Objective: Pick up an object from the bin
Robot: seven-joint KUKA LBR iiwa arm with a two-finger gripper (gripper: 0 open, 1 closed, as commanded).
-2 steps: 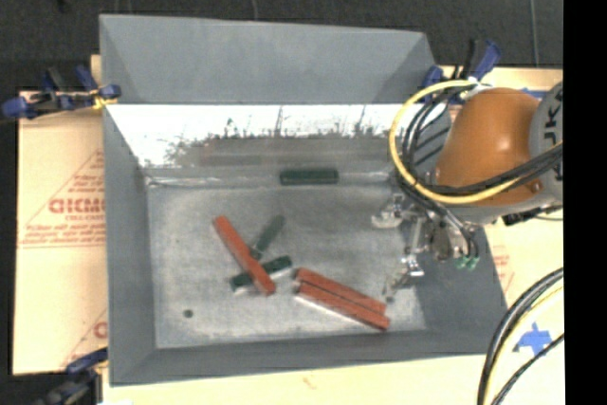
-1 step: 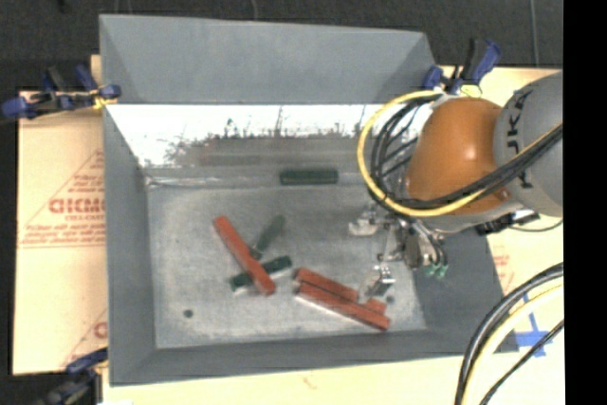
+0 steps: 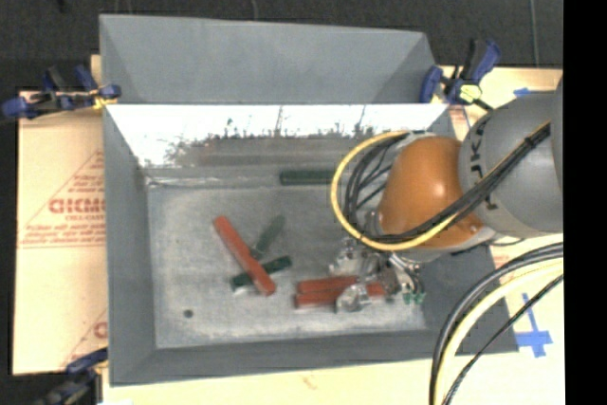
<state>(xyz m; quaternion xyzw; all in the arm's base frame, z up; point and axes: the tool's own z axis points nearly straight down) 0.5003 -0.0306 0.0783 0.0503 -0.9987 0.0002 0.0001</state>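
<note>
claw at red stick | red sticks 2 | green sticks 3

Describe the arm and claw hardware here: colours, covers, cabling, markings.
The arm has a rounded silver-grey casing with dark lettering, only partly readable. An orange domed cover sits at the wrist, ringed by a bundle of black and yellow cables. The claw is a small silver metal assembly.

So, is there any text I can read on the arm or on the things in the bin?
Arm: dark letters on its grey shell, turned sideways and cut off; not readable.
Red stick, red block, green stick: no lettering seen.
</note>
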